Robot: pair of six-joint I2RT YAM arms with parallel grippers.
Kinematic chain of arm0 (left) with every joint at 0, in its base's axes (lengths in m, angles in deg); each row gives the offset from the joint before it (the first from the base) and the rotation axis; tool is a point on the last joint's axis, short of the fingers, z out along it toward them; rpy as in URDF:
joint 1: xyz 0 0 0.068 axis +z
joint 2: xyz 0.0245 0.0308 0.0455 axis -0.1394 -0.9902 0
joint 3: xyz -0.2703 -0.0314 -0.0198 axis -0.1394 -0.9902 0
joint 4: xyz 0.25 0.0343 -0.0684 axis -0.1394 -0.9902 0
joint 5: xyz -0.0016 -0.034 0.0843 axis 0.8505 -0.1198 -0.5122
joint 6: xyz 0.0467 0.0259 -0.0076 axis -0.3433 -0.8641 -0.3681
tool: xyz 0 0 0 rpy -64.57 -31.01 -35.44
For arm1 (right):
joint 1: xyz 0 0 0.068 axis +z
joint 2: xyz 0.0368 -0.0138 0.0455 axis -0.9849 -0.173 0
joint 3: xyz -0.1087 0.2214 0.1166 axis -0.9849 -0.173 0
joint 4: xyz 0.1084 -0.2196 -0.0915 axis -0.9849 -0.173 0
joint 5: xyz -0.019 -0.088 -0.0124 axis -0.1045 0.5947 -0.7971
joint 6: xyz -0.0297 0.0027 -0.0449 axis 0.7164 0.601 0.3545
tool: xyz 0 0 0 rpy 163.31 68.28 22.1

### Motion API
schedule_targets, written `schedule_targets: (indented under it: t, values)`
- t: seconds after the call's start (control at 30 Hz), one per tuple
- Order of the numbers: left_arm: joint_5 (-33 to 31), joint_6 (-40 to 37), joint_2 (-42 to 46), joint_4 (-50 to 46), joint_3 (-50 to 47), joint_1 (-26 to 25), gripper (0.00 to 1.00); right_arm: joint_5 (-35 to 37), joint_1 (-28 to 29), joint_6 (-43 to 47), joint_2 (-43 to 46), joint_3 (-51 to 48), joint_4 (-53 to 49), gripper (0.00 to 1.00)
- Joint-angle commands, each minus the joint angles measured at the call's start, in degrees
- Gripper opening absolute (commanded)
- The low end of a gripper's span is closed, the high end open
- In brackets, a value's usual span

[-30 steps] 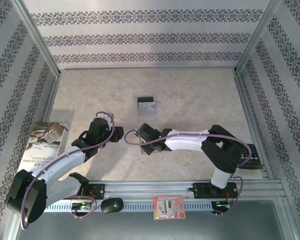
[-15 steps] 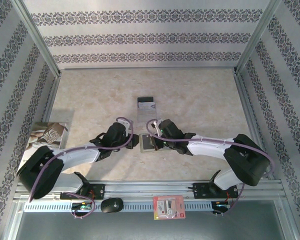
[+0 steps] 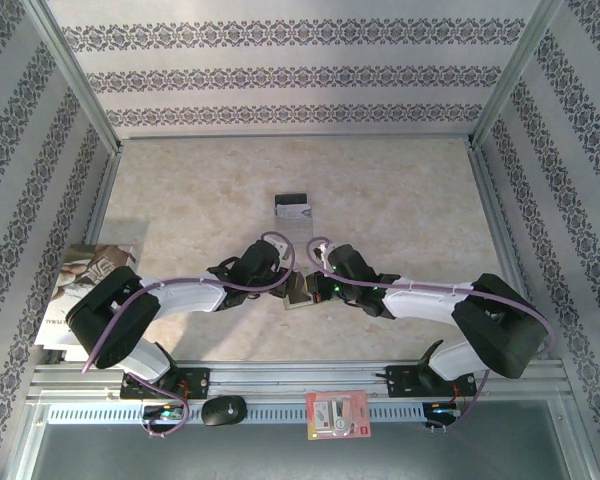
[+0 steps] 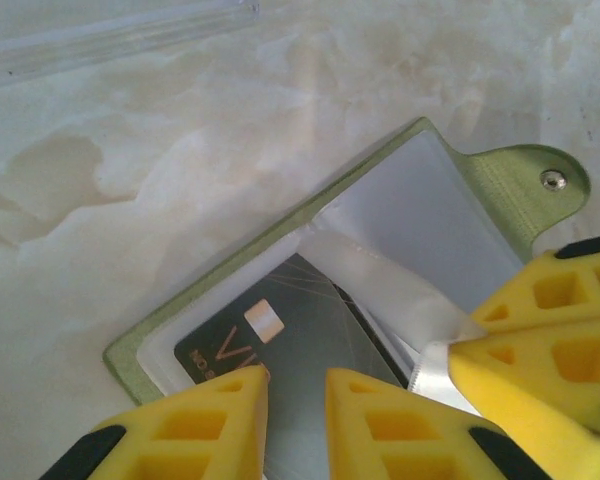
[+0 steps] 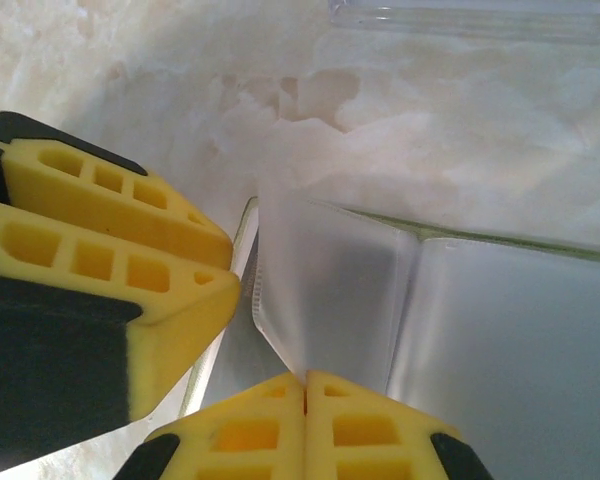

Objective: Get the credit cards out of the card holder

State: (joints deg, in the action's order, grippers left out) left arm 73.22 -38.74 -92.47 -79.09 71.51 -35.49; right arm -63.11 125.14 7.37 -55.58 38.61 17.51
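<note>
You see silver credit cards [image 3: 293, 207] beyond the olive-green folding card holder [image 4: 510, 185], one dark card [image 4: 290, 330] inside; left gripper [image 4: 295, 376] narrow, right gripper [image 5: 305, 382] clamping its clear sleeve [image 5: 330, 280].

**Inspector:** Left arm, position?

**Examiner:** Elbow at the near left, forearm laid low toward the centre. The left gripper [image 3: 289, 283] [image 4: 295, 396] points down and rightward, its fingertips a narrow gap apart.

**Inspector:** Right arm?

**Examiner:** Mirrored. Elbow at the near right, forearm running leftward, wrist tipped down. The right gripper [image 3: 316, 288] [image 5: 305, 392] has its tips pressed flush together.

**Inspector:** Clearance between the two?

**Examiner:** Tips just beside each other at the centre. Contact appears possible, but I cannot confirm it.
</note>
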Motion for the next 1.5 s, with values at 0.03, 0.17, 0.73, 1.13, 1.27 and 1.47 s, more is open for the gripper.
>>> schedule_targets:
  t: [0.03,0.17,0.73,1.13,1.27,1.47]
  values:
    - [1.4,-2.0,-2.8,-6.4,1.3,-0.6,0.21,1.3,-0.2,-3.0,1.3,-1.3,0.4,0.00]
    - [2.7,-1.9,-5.7,-8.1,2.6,-0.6,0.19,2.4,-0.2,-3.9,1.5,-1.4,-0.6,0.00]
    - [3.9,-4.4,-10.6,-12.3,5.4,-0.4,0.12,18.5,-2.8,-12.3,7.9,-2.0,-16.8,0.20]
    - [4.6,-4.4,-9.7,-12.0,5.5,-0.2,0.12,-12.6,-8.1,-4.4,10.2,5.1,-12.3,0.29]
    - [4.1,-4.3,-7.9,-12.3,4.2,0.5,0.13,-13.8,-8.2,-6.8,4.3,4.7,-10.3,0.26]
    - [5.3,-4.3,-9.0,-11.4,3.7,0.8,0.13,-10.3,-9.7,-9.0,-0.5,3.2,-14.4,0.19]
